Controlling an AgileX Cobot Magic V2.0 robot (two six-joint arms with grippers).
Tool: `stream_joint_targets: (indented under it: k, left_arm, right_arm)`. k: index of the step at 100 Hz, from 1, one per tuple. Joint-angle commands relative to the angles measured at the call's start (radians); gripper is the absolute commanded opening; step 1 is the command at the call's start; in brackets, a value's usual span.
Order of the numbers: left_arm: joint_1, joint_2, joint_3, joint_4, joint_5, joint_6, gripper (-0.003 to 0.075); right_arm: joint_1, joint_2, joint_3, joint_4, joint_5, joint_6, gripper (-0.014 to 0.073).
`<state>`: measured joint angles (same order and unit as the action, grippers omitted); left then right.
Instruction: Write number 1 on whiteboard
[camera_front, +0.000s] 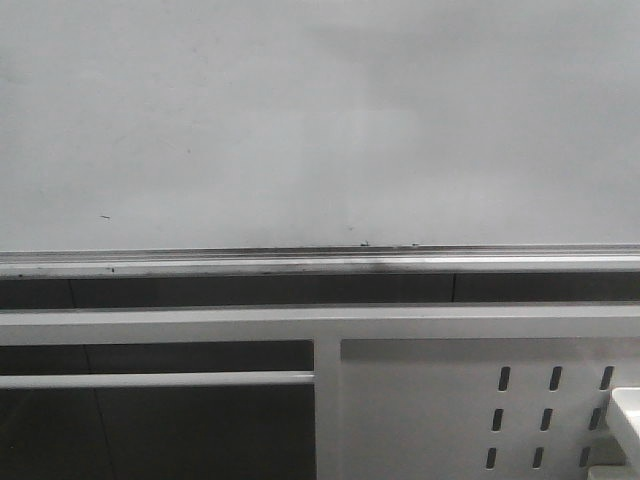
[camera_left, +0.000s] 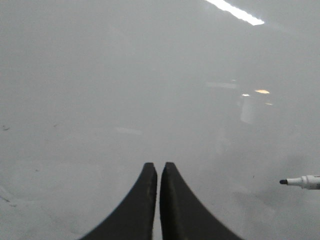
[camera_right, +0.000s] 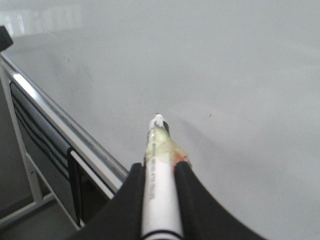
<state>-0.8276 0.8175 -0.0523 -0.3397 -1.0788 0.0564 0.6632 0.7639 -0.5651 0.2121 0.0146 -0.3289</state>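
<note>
The whiteboard (camera_front: 320, 120) fills the upper part of the front view, with its metal rail (camera_front: 320, 262) along the lower edge. No black stroke of the number 1 shows on it. Neither gripper shows in the front view. In the right wrist view my right gripper (camera_right: 159, 167) is shut on a white marker pen (camera_right: 160, 190), its black tip (camera_right: 158, 116) pointing at the whiteboard (camera_right: 225, 75) near the rail (camera_right: 65, 130). In the left wrist view my left gripper (camera_left: 157, 167) is shut and empty, facing the board (camera_left: 125, 90). The marker's tip (camera_left: 300, 181) shows at the right edge there.
Below the board stands a white metal frame (camera_front: 320, 325) with a perforated panel (camera_front: 540, 410) at the lower right and a horizontal bar (camera_front: 150, 380) at the lower left. A few small dark specks (camera_front: 366, 243) mark the board near the rail.
</note>
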Motion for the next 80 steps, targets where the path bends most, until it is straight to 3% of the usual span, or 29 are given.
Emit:
stream_joint_targets:
  k: [1, 33, 52, 80]
  left_arm:
    - [0.0, -0.006, -0.018, -0.003, -0.097, -0.015, -0.002]
    - [0.0, -0.006, -0.018, -0.009, -0.093, -0.013, -0.002]
    - [0.0, -0.006, -0.018, -0.009, -0.093, -0.013, -0.002]
    - [0.0, -0.006, -0.018, -0.01, -0.099, -0.013, -0.002]
  right_arm:
    - [-0.006, 0.017, -0.023, 0.008, -0.147, 0.002, -0.0069]
    - [-0.015, 0.123, -0.026, 0.006, -0.188, -0.01, -0.0069]
    - [-0.075, 0.13, -0.029, 0.0, -0.202, -0.02, -0.0069]
    - [-0.137, 0.2, -0.043, -0.009, -0.112, -0.02, -0.0069]
